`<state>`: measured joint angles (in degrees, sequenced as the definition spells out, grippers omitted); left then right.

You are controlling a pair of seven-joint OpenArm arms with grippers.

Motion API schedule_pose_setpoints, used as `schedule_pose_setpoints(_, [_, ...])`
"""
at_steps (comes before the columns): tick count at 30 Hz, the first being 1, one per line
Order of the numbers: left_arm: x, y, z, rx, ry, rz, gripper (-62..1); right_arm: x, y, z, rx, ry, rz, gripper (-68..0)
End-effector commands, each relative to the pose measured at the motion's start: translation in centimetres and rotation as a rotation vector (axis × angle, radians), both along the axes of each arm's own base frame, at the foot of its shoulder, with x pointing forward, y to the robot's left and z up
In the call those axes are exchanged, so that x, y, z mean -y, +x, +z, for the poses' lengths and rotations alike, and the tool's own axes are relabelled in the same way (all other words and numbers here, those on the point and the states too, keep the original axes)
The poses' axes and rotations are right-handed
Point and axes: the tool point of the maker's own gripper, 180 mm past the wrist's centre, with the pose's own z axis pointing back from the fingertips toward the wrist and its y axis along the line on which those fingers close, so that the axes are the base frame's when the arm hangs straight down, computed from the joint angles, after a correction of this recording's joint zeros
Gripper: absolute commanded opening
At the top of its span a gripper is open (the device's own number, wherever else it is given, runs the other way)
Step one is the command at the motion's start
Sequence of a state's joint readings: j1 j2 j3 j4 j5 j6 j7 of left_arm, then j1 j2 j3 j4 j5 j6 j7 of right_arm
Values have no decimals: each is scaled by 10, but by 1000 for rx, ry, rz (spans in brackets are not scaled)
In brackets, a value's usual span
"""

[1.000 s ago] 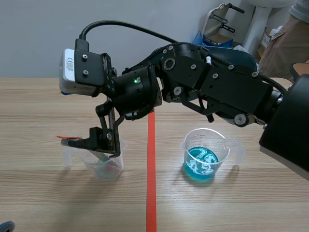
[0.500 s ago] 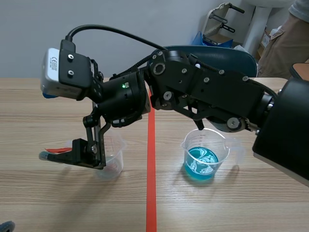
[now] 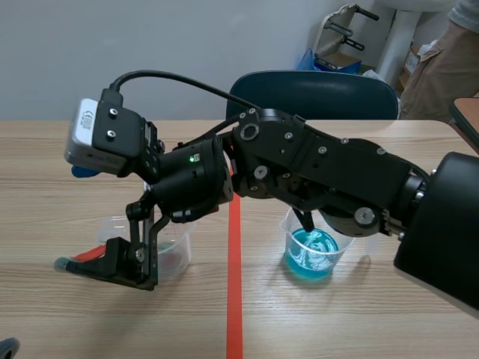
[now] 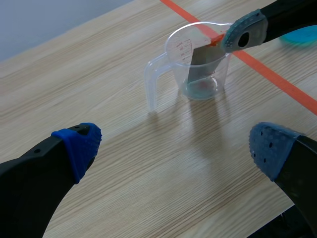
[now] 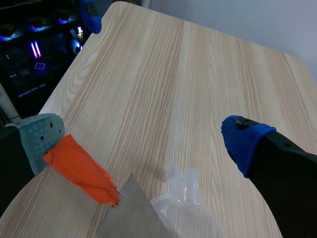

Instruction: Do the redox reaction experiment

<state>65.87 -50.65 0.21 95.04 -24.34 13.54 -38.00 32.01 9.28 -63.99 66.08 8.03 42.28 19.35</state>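
So here's where it's at. The right gripper (image 5: 143, 141) is way over on the far side of the red tape line, at the clear measuring cup (image 4: 174, 54). Its fingers are spread wide, not clamped on anything. The metal strip (image 4: 200, 67) stands tilted inside that cup. Its orange-taped end (image 5: 81, 171) sticks up past the rim and touches the grey-green pad (image 5: 39, 139) of one finger. The other finger is well clear of it, so touching but not gripped, as far as I can see. The left gripper (image 4: 173, 146) hangs over the wooden table (image 4: 148, 168) near the same cup, also wide open and holding nothing.

The cup of blue liquid (image 3: 313, 253) sits on the other side of the line, well apart from the strip. My read is that the actual reaction part isn't done, since the metal and the blue stuff aren't together. Left to do, I'd guess: close on the taped end, lift the strip out, carry it across and dip it in the blue.
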Motion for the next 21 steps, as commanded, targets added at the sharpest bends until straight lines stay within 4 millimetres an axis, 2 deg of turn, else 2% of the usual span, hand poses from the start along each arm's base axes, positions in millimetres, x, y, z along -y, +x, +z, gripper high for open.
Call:
schedule_pose_setpoints(1, [5,5,10,39,-19,-3,14,1,5,12,-3,33,2,4])
schedule_pose_setpoints(21, [5,5,10,38,-19,-3,14,4,6,10,-6,29,-3,4])
